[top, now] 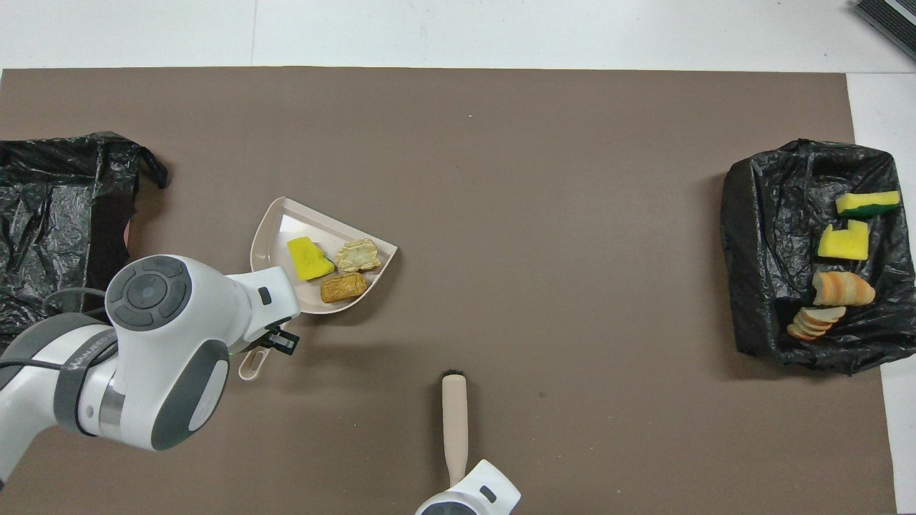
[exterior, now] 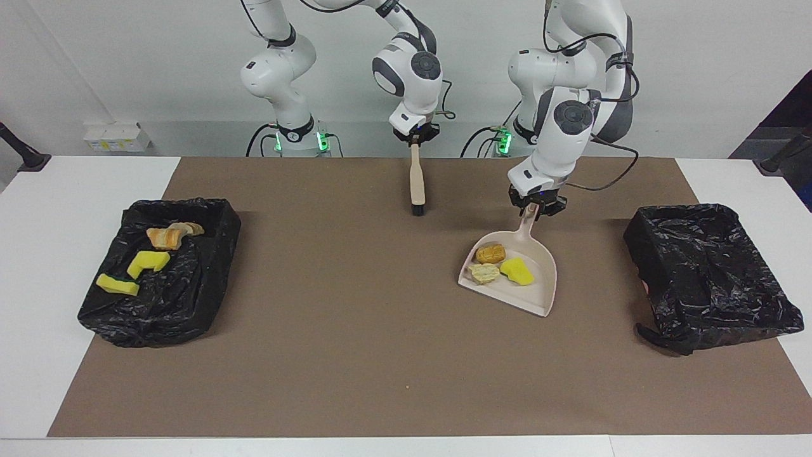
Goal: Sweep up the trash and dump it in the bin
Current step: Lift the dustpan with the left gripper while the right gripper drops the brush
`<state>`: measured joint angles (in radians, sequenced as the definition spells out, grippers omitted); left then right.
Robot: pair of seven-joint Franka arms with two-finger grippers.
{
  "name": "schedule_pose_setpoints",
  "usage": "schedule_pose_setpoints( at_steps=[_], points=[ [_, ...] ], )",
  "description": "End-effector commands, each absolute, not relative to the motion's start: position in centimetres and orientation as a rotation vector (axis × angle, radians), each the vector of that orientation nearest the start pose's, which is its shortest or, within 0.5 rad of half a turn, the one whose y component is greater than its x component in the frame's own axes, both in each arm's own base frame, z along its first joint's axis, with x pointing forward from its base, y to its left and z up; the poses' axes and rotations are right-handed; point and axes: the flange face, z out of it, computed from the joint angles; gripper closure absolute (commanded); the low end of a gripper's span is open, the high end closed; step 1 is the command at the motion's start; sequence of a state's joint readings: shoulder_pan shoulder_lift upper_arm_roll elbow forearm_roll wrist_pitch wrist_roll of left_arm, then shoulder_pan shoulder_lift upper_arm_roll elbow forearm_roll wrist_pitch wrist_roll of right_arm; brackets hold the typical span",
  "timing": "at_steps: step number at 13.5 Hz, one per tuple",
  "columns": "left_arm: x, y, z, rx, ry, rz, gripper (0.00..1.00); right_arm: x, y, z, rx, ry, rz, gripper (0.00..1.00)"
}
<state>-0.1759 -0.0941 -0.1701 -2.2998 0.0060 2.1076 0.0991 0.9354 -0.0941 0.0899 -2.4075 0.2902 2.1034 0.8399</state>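
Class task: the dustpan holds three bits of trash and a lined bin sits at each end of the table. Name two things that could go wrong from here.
1. The left gripper is at the dustpan handle; with a loose hold, the pan could tip on lifting and spill its three trash bits.
2. The nearest bin has a crumpled, sagging liner; the pan's lip could snag on it, dropping pieces onto the mat.

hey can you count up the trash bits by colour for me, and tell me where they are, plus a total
Yellow sponge pieces: 3. One in the dustpan, two in the bin at the right arm's end.
Brown bread chunks: 4. Two in the dustpan, two in that bin.
Total: 7 bits, 3 in the dustpan, 4 in the bin.
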Motion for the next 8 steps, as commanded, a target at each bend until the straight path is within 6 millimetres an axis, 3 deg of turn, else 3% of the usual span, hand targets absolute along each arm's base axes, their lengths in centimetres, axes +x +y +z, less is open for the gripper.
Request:
schedule_pose_setpoints(
  at_steps=[1, 4, 6, 7, 8],
  points=[
    [45.2, -16.4, 36.7, -3.037, 0.678, 0.136, 0.0, 23.7, 39.3, 33.3, -3.127, -0.017, 0.484, 0.69],
    [44.5, -16.6, 35.3, -3.034, 0.682, 0.15, 0.0, 24.3, 40.0, 33.7, -3.118, -0.003, 0.474, 0.59],
    [44.4, -16.7, 35.4, -3.03, 0.696, 0.155, 0.08, 24.4, 39.9, 33.6, -3.118, -0.012, 0.477, 0.57],
    [44.2, -16.7, 35.3, -3.025, 0.703, 0.166, 0.58, 25.9, 39.4, 33.9, -3.102, 0.022, 0.458, 0.57],
    [44.1, -17.1, 35.3, -3.024, 0.715, 0.152, 0.95, 28.9, 38.7, 35.0, -3.072, 0.065, 0.43, 0.57]
  ],
)
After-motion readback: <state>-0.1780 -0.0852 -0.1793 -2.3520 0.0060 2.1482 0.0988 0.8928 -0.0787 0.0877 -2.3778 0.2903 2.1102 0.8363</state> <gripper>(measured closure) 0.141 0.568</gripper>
